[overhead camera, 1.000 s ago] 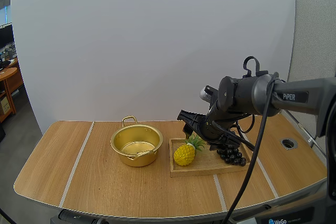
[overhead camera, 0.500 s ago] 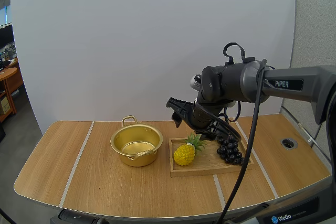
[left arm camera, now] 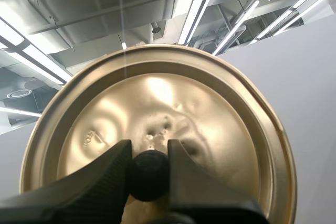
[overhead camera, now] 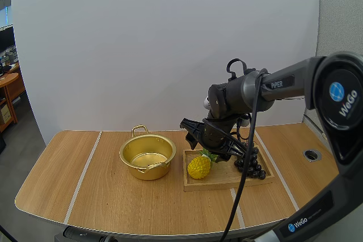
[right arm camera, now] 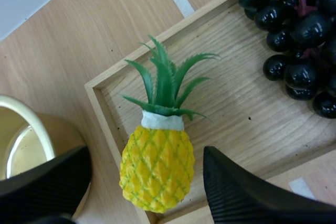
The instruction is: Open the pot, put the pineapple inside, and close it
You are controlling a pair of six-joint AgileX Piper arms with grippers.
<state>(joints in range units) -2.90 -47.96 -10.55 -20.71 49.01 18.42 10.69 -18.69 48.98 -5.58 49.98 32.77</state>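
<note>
The gold pot (overhead camera: 146, 157) stands open on the table, left of a wooden tray (overhead camera: 227, 177). A yellow pineapple (overhead camera: 199, 166) with green leaves lies at the tray's left end. My right gripper (overhead camera: 193, 135) hovers just above it, open. In the right wrist view the pineapple (right arm camera: 156, 163) lies between the two spread fingers (right arm camera: 247, 192) of the right gripper (right arm camera: 147, 156), with the pot's rim (right arm camera: 26, 124) beside it. My left gripper (left arm camera: 149, 150) is shut on the black knob (left arm camera: 149, 174) of the gold lid (left arm camera: 173, 108), held up in the air.
A bunch of dark grapes (overhead camera: 249, 162) rests on the right half of the tray, close behind the right arm's wrist. Seen from the right wrist, the grapes (right arm camera: 294, 35) lie beyond the pineapple's leaves. Bare wood lies left of and in front of the pot.
My right arm has swung left and lowered, bringing its open gripper from behind the tray to just over the pineapple. Pot, tray and fruit have not moved.
</note>
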